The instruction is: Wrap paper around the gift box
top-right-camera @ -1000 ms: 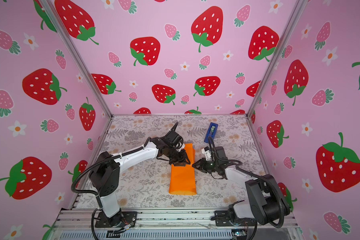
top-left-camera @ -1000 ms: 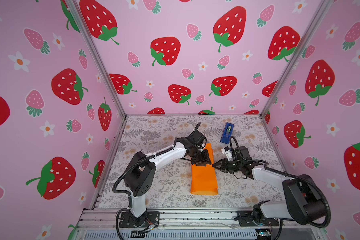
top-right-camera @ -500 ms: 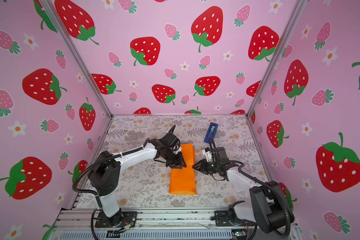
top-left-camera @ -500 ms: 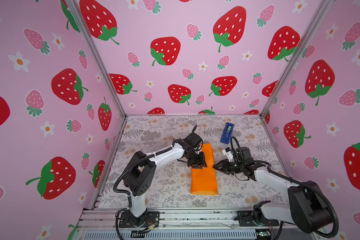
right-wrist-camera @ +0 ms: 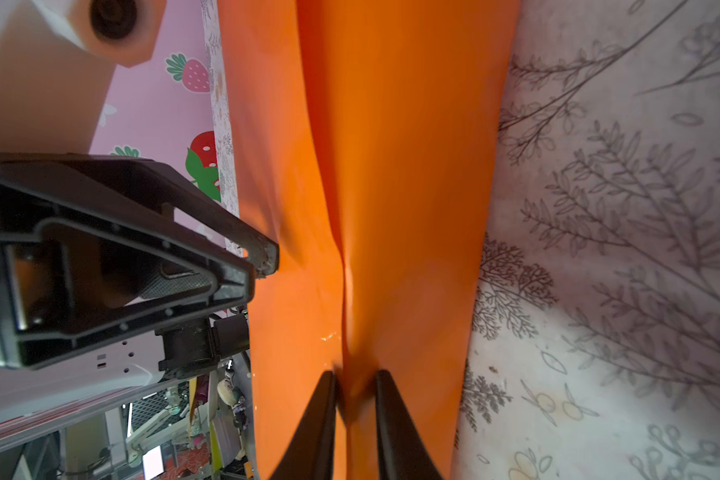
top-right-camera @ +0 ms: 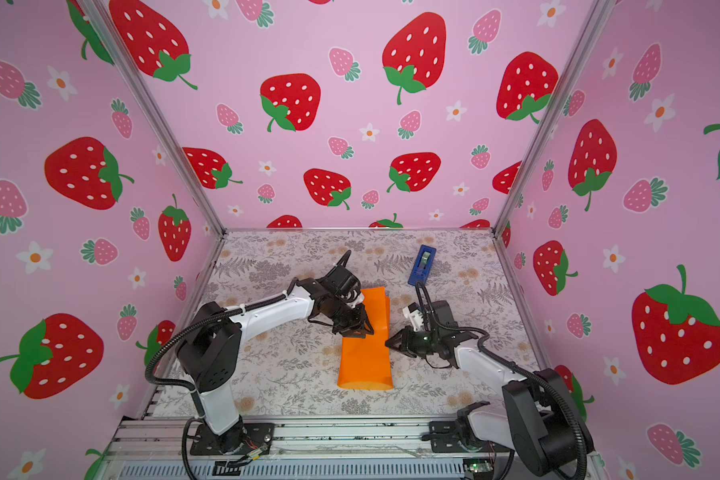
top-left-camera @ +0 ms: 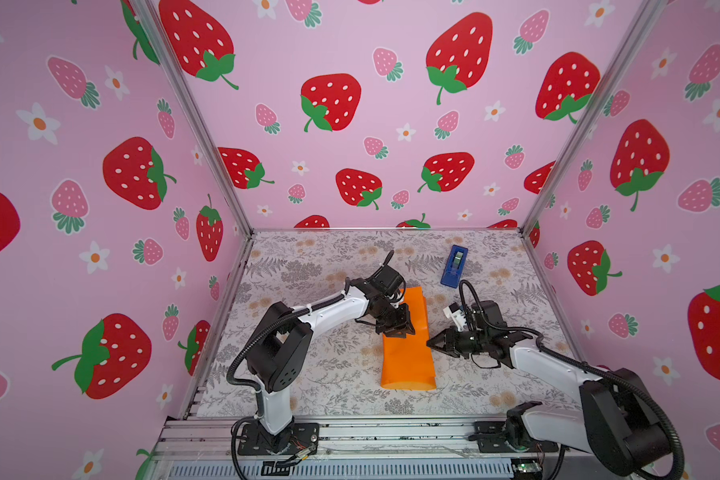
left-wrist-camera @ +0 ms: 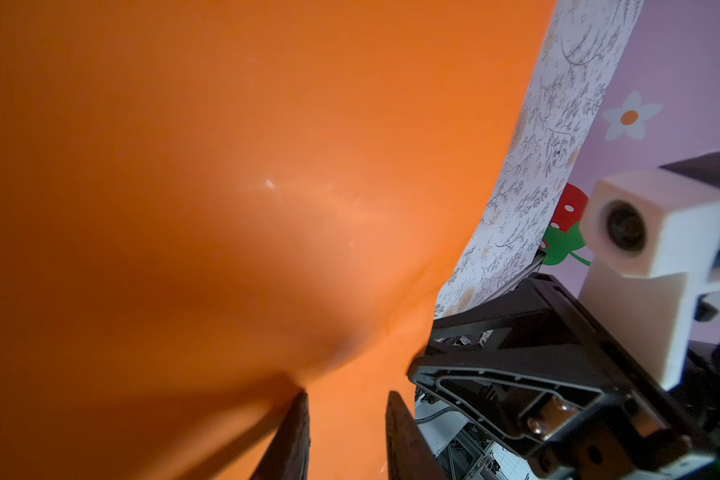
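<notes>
Frontward a touch slid the left pincer (top-left-camera: 398,330) along the paper (top-left-camera: 408,361), jaws narrowly parted, tips pressing it. The right pincer (top-left-camera: 430,343) nipped a side ridge. The paper was folded over, with the gift box hidden, presumably inside. No tape showed, the near end gaped, and the tape dispenser (top-left-camera: 454,266) lay apart.

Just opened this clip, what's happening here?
Wrapping is under way: the paper is folded over into a bundle on the floral table covering, and the gift box is out of sight, presumably inside. The left claw presses down on top with jaws slightly apart, while the right claw seems to pinch a ridge along the paper's right side. A blue tape dispenser lies untouched behind.
</notes>
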`<state>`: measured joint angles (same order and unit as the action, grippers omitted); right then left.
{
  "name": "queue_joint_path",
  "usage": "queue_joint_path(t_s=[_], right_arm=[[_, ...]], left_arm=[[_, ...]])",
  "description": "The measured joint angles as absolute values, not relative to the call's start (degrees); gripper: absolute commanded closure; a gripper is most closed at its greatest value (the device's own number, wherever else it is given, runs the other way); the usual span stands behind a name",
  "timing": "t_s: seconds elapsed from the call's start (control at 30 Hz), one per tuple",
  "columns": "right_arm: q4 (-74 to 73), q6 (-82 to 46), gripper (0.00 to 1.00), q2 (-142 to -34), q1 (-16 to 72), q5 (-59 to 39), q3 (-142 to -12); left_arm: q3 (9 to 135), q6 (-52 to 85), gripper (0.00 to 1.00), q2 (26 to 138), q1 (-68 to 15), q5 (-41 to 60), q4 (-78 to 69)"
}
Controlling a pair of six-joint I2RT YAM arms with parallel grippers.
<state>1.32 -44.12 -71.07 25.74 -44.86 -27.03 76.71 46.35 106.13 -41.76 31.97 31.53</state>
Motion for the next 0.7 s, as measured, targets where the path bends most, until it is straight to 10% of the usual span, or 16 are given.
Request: queue_joint_path(t_s=[0.5, 0.7], right_arm=[[2.2, -44.8, 1.0, -68.6, 25.8, -44.9, -26.6], [2.3, -44.9, 0.86, -67.6, 26.3, -46.5, -26.6]], left_arm=[[76.5, 46.7, 0.66, 106.1, -41.6, 32.2, 31.3], [76.5, 46.7, 0.66, 106.1, -41.6, 32.2, 31.2]])
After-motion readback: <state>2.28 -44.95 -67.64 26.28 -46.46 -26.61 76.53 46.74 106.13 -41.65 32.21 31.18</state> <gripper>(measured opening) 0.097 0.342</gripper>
